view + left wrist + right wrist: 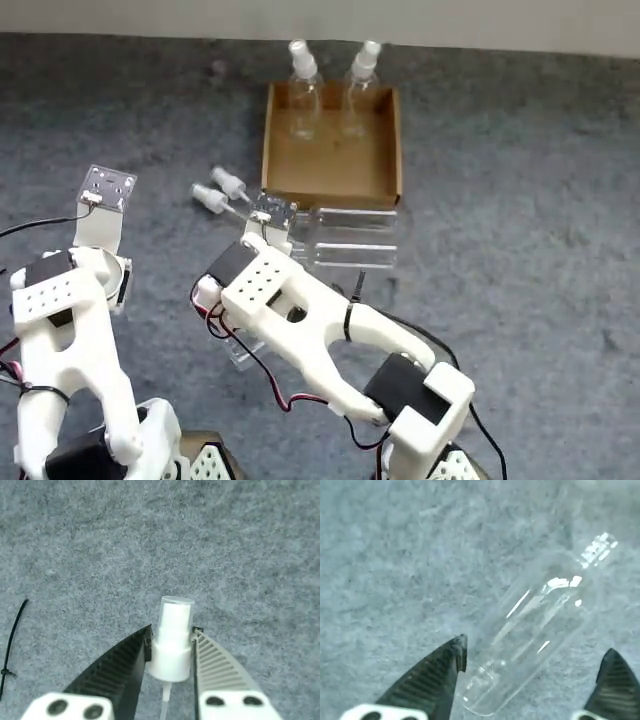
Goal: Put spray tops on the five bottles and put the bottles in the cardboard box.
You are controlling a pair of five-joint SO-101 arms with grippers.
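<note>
The left claw [172,632] pinches a white spray top [175,612]; the right claw [536,647] gapes wide around a clear bottle [545,615] lying on grey carpet [380,555].

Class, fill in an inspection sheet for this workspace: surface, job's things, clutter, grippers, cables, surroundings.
Surface: grey carpet.
Job's things: cardboard box with two capped bottles standing inside; two loose spray tops beside it; clear bottles lying at its front.
Clutter: black cable tie.
Grippers: left gripper shut on a spray top; right gripper open around a lying bottle.
Cables: red and black wires on the right arm.
Surroundings: pale wall.
</note>
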